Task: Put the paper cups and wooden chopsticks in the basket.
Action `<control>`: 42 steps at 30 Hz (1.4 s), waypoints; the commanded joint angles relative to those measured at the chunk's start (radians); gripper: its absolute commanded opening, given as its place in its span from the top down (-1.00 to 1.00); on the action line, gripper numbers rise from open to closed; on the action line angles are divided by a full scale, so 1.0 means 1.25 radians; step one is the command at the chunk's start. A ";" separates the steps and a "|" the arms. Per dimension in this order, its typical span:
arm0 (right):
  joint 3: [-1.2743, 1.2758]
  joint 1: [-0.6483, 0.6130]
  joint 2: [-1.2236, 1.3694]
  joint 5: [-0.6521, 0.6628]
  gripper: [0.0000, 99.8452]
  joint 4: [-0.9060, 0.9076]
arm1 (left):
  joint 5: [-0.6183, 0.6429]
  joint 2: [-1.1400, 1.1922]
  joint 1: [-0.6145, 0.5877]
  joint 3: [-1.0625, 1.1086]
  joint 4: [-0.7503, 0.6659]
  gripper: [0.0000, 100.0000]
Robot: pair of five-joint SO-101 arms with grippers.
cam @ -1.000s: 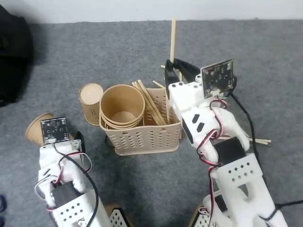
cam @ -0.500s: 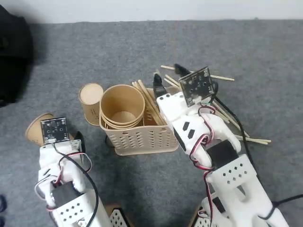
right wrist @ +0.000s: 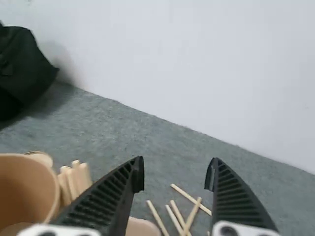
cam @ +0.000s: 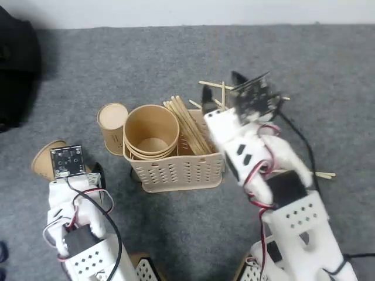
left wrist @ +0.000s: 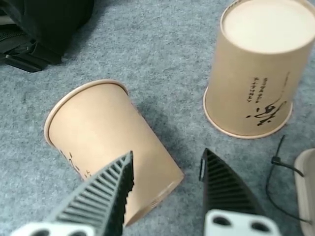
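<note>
Some wooden chopsticks (cam: 190, 126) lean in the basket (cam: 176, 170), long axes slanting far-left over its rim. Loose chopsticks (cam: 214, 85) lie flat on the desk just behind. The right hand (cam: 221, 86) hovers there, released and empty, so gathering those likely comes next: lower, straddle one stick, pinch. The left hand (left wrist: 166, 157), also released, hangs over a toppled paper cup (left wrist: 108, 142).

The tan paper cup lying on its side (cam: 41, 159) is half hidden behind the left arm's camera board (cam: 65, 161). Loose wooden chopsticks (cam: 325, 174) run under the white right arm (cam: 275, 175), whose wrist board (cam: 253, 98) is blurred.
</note>
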 commanded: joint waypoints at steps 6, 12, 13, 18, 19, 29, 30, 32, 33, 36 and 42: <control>-0.209 0.133 -0.015 0.136 0.58 0.242 | 0.007 -0.009 0.006 -0.004 -0.018 0.59; -0.327 0.202 -0.013 0.191 0.58 0.411 | 0.006 -0.009 0.006 -0.003 -0.018 0.59; -0.342 0.211 -0.010 0.193 0.58 0.433 | 0.006 -0.009 0.006 -0.003 -0.018 0.59; -0.437 0.247 0.089 0.270 0.58 0.546 | 0.006 -0.009 0.006 -0.003 -0.018 0.59; -0.460 0.258 0.120 0.281 0.58 0.568 | 0.006 -0.009 0.006 -0.003 -0.018 0.59; -0.689 0.325 0.487 0.457 0.58 0.733 | 0.004 -0.009 0.007 -0.002 -0.018 0.59; -0.700 0.325 0.521 0.477 0.58 0.749 | 0.004 -0.009 0.007 -0.002 -0.018 0.59; -0.714 0.326 0.581 0.511 0.58 0.763 | 0.004 -0.009 0.007 -0.002 -0.018 0.59; -0.718 0.328 0.606 0.522 0.58 0.764 | 0.004 -0.009 0.007 -0.002 -0.018 0.59; -0.719 0.337 0.665 0.549 0.58 0.758 | 0.002 -0.009 0.016 -0.002 -0.018 0.59; -0.714 0.339 0.752 0.566 0.58 0.720 | 0.001 -0.009 0.042 0.007 -0.018 0.59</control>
